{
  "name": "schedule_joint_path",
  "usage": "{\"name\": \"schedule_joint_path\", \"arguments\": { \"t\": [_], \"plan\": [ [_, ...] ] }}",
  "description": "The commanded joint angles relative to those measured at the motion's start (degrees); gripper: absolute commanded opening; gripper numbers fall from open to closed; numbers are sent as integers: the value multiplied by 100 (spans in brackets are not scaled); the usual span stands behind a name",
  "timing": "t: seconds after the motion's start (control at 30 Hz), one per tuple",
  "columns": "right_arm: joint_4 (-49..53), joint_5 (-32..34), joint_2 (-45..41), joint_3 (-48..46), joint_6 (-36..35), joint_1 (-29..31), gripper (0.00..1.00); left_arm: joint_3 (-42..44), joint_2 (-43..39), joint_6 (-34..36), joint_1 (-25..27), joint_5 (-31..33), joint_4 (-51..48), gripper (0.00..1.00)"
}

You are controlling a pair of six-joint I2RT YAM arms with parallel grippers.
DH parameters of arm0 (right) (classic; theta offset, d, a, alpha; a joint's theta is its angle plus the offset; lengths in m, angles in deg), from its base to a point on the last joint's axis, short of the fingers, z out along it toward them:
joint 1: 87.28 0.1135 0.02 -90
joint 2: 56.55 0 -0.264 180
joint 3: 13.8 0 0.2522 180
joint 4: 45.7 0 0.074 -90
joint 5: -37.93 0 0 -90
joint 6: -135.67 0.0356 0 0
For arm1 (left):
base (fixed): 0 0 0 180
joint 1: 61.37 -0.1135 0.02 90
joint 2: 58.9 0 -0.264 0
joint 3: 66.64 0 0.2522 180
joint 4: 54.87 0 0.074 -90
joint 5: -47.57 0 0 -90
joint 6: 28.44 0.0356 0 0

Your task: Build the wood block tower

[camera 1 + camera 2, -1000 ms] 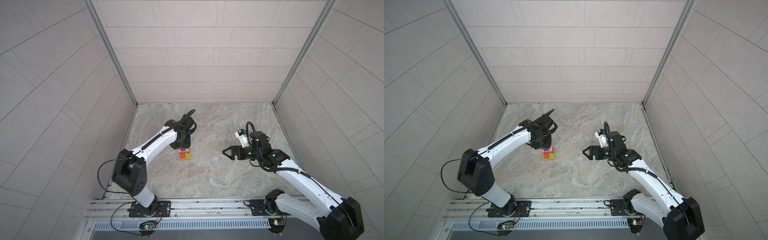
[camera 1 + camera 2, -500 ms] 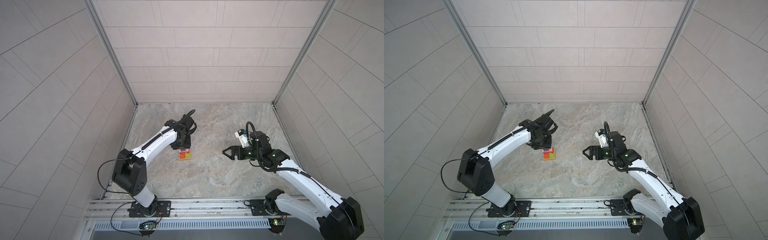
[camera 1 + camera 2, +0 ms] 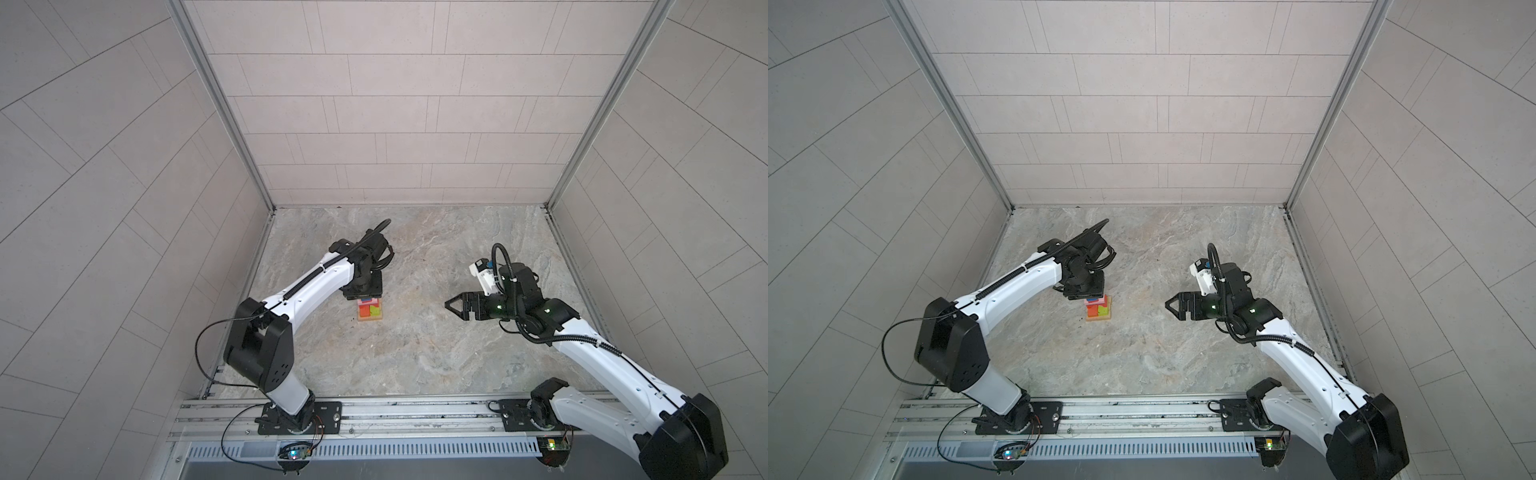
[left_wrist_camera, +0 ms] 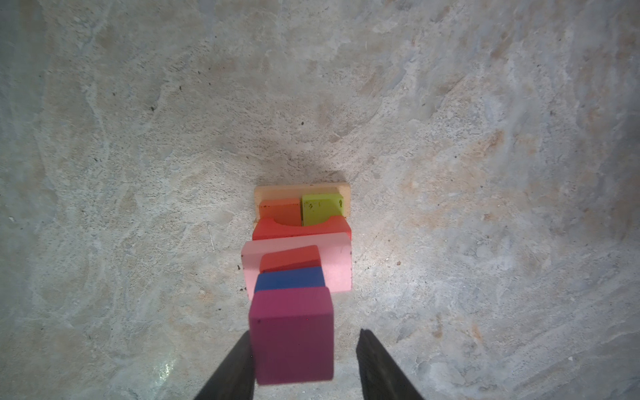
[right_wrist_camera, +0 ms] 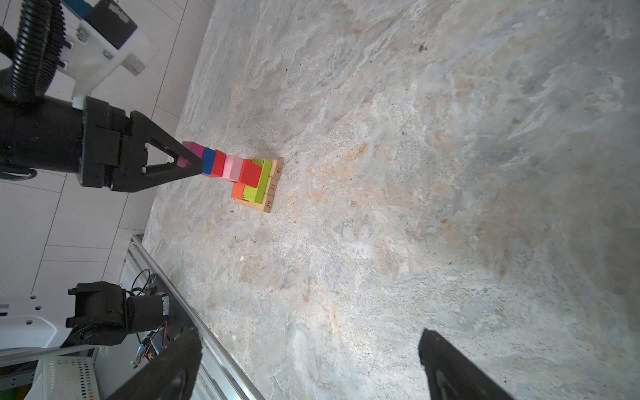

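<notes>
Tower [image 3: 369, 311] is seen left of centre on the table [image 3: 415, 353], magenta cube [image 4: 291, 346] topmost.
Left claw [image 4: 304, 332] is parted narrowly around that cube, a gap seen on one side; right claw [image 5: 308, 336] is spread wide, empty.

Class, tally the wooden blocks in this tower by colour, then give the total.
Plain tan wooden bars: 3
Red wooden arch and red wooden cube: 2
Orange wooden oblong: 1
Lime wooden oblong: 1
Pink wooden oblong: 1
Blue wooden cube: 1
Magenta wooden cube: 1
Total: 10
</notes>
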Motion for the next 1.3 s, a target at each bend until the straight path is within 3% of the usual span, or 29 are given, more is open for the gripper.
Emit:
{"name": "schedule_joint_path", "arguments": {
  "t": [0.0, 0.47, 1.0, 1.27],
  "plan": [
    [60, 0, -1, 9, -79, 29, 99, -101, 9, 18, -36, 65, -179, 53],
    [62, -4, 44, 57, -104, 29, 99, -550, -171, 272, -328, 329, -506, 53],
    [-78, 7, 266, 79, -148, 73, 99, 478, -798, 419, -1389, -541, 106, 53],
    [61, 909, 333, 340, -675, 73, 99, 743, -1035, 771, -2110, -579, 594, 55]
  ]
}}
